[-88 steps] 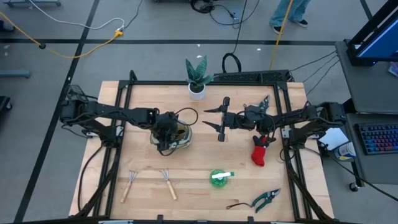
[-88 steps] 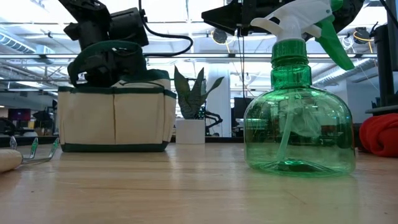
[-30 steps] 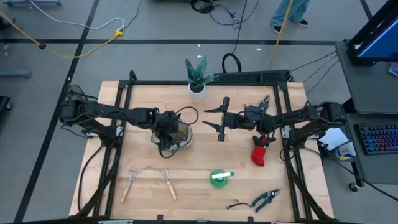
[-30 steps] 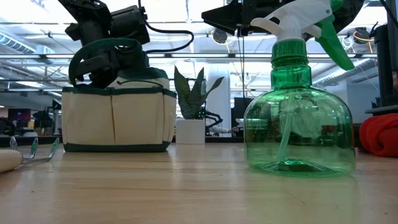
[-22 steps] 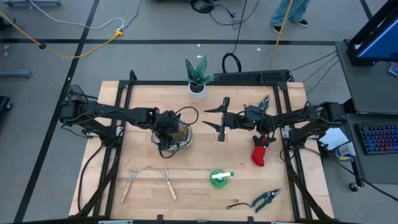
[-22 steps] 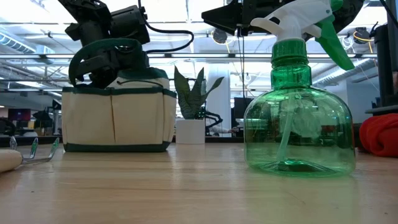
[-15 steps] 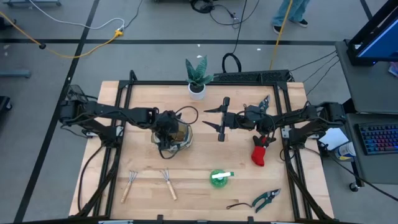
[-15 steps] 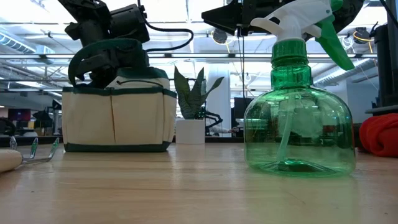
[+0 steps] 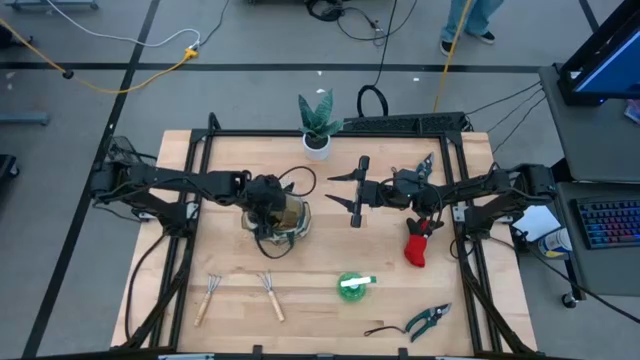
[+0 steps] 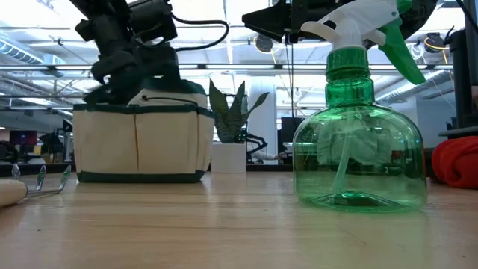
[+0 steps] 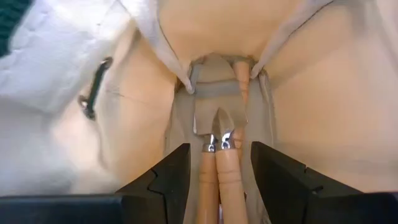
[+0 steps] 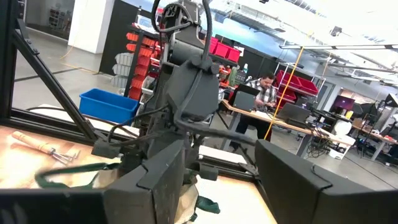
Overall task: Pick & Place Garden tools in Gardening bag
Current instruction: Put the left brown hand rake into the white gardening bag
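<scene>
Both arms' fingers (image 11: 169, 180) apart

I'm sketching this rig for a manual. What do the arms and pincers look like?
Both arms are dark, jointed, with black cables looping along them. The left pincer has two blocky black fingers with stepped inner edges. The right pincer has the same.

hidden: left arm covers gardening bag (image 9: 283, 221) mouth | cut off: rake (image 10: 33, 184) handle, glove (image 10: 455, 161)

The left gripper (image 10: 127, 71) has lifted slightly inside the gardening bag (image 10: 138, 142), and the bag's loop handles have dropped.
</scene>
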Controlling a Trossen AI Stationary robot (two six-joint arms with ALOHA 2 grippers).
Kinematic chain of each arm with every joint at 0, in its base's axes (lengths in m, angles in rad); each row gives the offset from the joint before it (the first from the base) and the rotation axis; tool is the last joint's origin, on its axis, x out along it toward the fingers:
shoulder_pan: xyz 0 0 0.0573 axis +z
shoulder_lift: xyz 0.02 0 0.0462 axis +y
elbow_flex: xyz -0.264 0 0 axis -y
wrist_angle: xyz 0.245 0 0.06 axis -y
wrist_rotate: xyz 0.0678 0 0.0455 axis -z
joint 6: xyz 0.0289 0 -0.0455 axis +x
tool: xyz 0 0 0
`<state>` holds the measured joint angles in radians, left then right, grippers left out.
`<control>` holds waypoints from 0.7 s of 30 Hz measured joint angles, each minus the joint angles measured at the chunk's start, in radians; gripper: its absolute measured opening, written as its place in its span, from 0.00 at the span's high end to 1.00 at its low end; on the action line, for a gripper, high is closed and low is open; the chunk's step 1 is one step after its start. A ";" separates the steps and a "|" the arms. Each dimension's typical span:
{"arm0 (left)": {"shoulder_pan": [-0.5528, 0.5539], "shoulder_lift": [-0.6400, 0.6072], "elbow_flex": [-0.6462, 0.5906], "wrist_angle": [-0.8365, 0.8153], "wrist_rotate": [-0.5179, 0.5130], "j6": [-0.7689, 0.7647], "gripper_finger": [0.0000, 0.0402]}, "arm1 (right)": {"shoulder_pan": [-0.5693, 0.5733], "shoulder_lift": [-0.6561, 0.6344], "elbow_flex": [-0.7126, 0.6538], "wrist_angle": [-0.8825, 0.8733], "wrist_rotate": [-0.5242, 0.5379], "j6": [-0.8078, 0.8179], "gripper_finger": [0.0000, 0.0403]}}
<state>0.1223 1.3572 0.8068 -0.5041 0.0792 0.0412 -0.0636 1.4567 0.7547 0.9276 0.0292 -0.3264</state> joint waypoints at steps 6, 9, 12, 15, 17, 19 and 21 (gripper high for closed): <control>0.000 -0.039 0.053 -0.072 0.000 -0.006 0.56 | 0.000 0.000 0.000 -0.006 0.000 0.000 0.52; -0.005 -0.046 0.067 -0.082 -0.001 -0.006 0.56 | 0.000 0.000 0.000 -0.011 0.000 0.000 0.52; -0.014 -0.062 0.079 -0.098 -0.001 -0.010 0.56 | 0.000 0.000 0.000 -0.013 0.000 0.000 0.52; -0.024 -0.076 0.083 -0.123 -0.001 -0.024 0.56 | 0.000 0.000 0.000 -0.014 0.000 0.000 0.52; -0.034 -0.086 0.090 -0.128 -0.001 -0.028 0.56 | 0.000 0.000 0.000 -0.014 0.000 0.000 0.52; -0.040 -0.100 0.089 -0.140 -0.002 -0.033 0.56 | 0.000 0.000 0.000 -0.014 0.000 0.000 0.52; -0.047 -0.114 0.089 -0.152 -0.001 -0.048 0.56 | 0.000 0.000 0.000 -0.017 0.000 0.000 0.52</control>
<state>0.0750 1.2429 0.8959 -0.6559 0.0783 -0.0067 -0.0636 1.4563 0.7544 0.9106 0.0296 -0.3264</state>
